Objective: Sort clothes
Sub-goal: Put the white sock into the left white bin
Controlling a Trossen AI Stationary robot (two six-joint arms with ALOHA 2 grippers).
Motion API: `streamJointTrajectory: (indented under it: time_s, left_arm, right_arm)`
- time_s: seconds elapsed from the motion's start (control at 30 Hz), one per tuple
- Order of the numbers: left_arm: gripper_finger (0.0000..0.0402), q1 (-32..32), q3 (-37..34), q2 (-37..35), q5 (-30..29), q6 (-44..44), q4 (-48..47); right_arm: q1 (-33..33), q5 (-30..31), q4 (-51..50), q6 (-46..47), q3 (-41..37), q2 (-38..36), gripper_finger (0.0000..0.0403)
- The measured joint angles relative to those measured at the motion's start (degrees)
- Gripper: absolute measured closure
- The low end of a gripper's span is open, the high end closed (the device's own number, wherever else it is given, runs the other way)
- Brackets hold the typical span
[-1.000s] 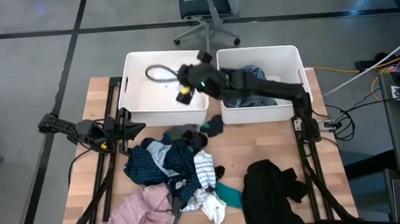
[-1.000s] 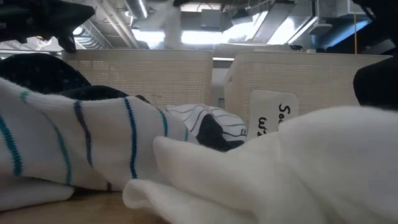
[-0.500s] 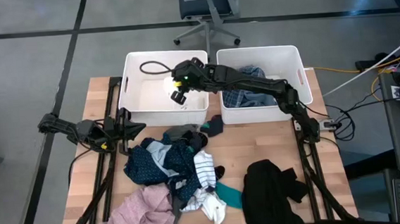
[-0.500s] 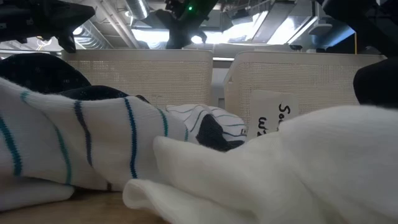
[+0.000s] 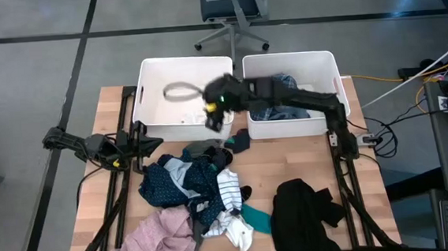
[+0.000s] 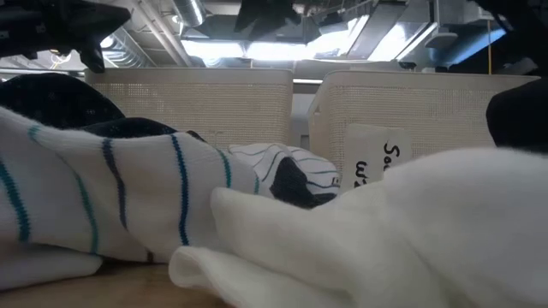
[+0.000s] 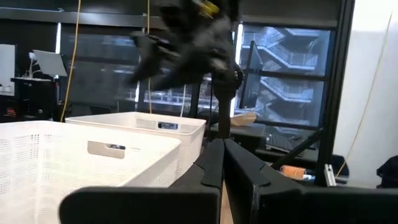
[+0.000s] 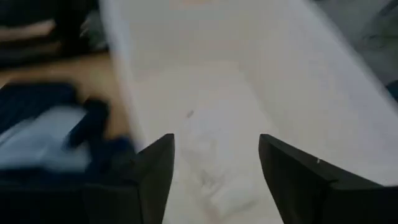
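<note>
While the right gripper [image 5: 215, 114] hangs over the near-right corner of the left tub [image 5: 155, 129], its fingers are spread wide w/ nothing between them; right wrist view confirms, just white tub floor showing in the gap. Left gripper [image 5: 148, 143] sits parked at the table's left edge, jaws pressed shut, empty.

Progress: early, I'd say. The dark loop over the left tub is just the right arm's own cable. Right tub [image 5: 328, 61] has a blue plaid piece [image 5: 280, 86] plus a bit more fabric. Most of the clothes are unsorted on the table: navy heap [image 5: 173, 184] in the middle, striped piece [image 5: 230, 188] beside it, pink garment [image 5: 159, 237] near-left, teal bit [image 5: 256, 217], white piece [image 5: 238, 234], black garment [image 5: 305, 215] near-right, and a dark sock [image 5: 239, 140] just near of the tubs. So lots left, maybe a fifth done.

Views: high view alone gives the whole layout & both tubs' contents. Low view is nearly blocked by a white sock w/ teal and navy stripes [image 6: 111, 197] right up close; tub walls behind, label on the right one only partly readable. Left wrist view catches the right arm blurred above the tub rims, nothing of the pile.
</note>
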Motion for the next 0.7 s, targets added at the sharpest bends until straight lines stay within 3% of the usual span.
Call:
streamJointTrajectory:
  time_s: [0.13,0.27,0.57,0.7]
  left_arm:
    - [0.04,0.0,0.0,0.0,5.3,-0.4,0.1]
    - [0.04,0.0,0.0,0.8,5.8,-1.7,0.1]
    - [0.04,0.0,5.6,13.6,6.3,-5.2,-3.7]
    - [0.04,0.0,7.3,19.2,6.3,-5.2,-3.9]
  right_arm:
    - [7.1,0.0,-8.0,2.9,-0.1,-1.7,0.0164]
    - [14.8,0.0,-14.7,5.6,-0.2,-1.6,0.0164]
    - [26.9,3.2,-12.9,12.3,-14.4,-1.0,0.0164]
    - [30.3,-1.8,-5.0,16.0,-23.6,-0.9,0.0164]
